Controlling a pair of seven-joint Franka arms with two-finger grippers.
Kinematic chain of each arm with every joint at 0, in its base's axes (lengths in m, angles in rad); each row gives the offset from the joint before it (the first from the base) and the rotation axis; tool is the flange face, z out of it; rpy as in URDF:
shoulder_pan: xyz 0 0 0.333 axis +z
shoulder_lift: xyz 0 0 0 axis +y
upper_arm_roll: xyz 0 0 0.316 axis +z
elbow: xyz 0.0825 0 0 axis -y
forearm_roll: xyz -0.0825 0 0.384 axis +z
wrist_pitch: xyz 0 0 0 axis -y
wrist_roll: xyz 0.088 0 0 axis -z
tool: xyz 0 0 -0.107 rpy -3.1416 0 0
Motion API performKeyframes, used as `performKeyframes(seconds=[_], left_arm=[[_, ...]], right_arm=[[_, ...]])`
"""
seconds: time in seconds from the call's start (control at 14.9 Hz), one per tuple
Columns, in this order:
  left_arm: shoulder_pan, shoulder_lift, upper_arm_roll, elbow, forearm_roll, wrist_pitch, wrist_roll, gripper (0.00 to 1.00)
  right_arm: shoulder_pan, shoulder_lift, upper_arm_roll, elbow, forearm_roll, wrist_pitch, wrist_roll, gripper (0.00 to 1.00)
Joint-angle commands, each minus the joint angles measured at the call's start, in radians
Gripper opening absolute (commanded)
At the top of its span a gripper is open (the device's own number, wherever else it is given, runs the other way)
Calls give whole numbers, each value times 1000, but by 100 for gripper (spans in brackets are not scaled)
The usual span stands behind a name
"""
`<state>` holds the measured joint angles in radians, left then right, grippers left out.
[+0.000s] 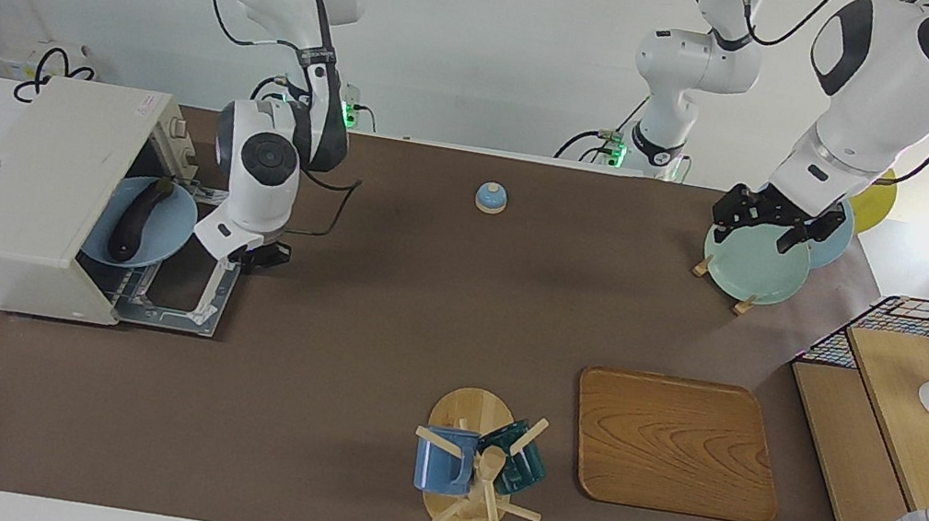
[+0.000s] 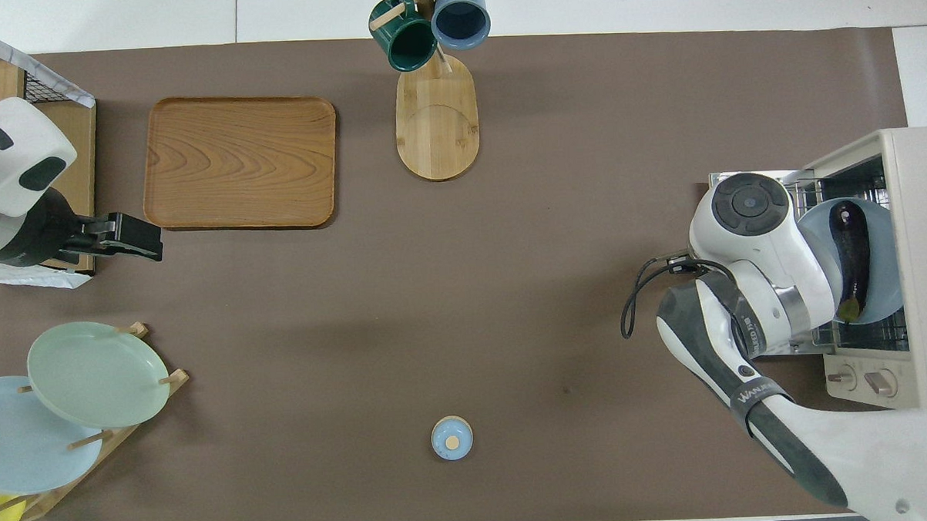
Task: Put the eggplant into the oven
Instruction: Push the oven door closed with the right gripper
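My right gripper hangs shut at the front edge of the oven's lowered door; the eggplant lies on a blue plate in the oven; my left gripper waits open-jawed over bare table beside the wooden tray.

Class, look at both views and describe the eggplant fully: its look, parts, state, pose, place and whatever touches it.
The eggplant is slender, glossy and dark purple-black, slightly curved, with a thin greenish stem tip at the end nearer the robots. It looks whole and smooth-skinned. It lies flat along a pale blue plate, which rests on the wire rack inside the oven; the oven's door is dropped open. Only the plate touches it. The right gripper is at the open door's front edge, shut, not holding it.
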<state>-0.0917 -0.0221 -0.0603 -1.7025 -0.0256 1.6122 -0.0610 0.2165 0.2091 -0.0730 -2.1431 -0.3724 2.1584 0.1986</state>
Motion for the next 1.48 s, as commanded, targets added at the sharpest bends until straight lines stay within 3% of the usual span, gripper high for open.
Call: performKeyframes(seconds=[0.0,0.13,0.54,0.87,1.07,1.14,1.27,1.41], left_arm=[[9,-22,-3,-19,-3,0,6,100],[9,-22,-3,-19,-3,0,6,100],[7,-22,-3,-19,-3,0,6,100],[7,-22,-3,-19,-3,1,6,100],[7,-22,-3,-19,-3,1,4,100],[9,-22,-3,-19,-3,0,6,100],[9,-22,-3,-19,-3,0,6,100],[9,-22,-3,-19,-3,1,6,100]], right_arm=[[-41,-19,-2,86,-31,-96,-120,0],[-97,-46,-2,118,-16,-123,-215,0],[-169,-149,-5,135,-13,-268,-277,0],[-227,-195,-7,143,-10,-297,-366,0],[-230,-200,-10,230,93,-412,-363,0],[-227,-198,-10,276,148,-458,-361,1],[-218,-203,-4,365,240,-502,-364,15],[-206,-198,-1,426,262,-523,-369,21]])
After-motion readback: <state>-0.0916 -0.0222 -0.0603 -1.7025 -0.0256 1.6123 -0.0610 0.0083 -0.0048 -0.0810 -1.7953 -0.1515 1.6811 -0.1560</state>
